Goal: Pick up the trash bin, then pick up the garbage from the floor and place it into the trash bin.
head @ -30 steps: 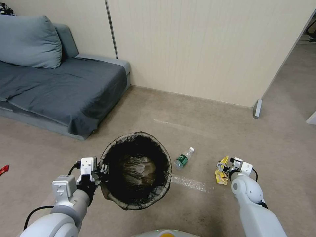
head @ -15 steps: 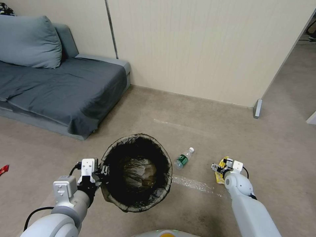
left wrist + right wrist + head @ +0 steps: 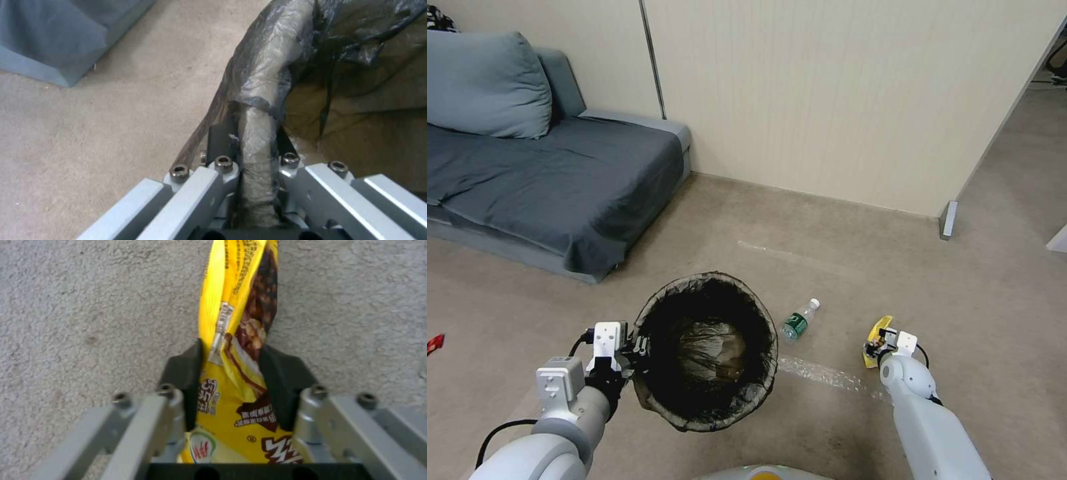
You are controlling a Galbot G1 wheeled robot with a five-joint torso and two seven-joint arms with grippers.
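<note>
Two tools work: my left tool (image 3: 253, 160) pinches the trash bin (image 3: 706, 350) rim, my right tool (image 3: 233, 373) closes on the yellow snack wrapper (image 3: 238, 306), which I should lift gently.

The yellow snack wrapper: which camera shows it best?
The right wrist view: the yellow snack wrapper sits close up, print readable, between the right hand's fingers. The head view shows the wrapper as a small yellow patch beside that hand. The left wrist view faces the trash bin.

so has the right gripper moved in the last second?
Yes. The right gripper, closing on the yellow wrapper, has moved down to the floor; the bottle lies where it was.
</note>
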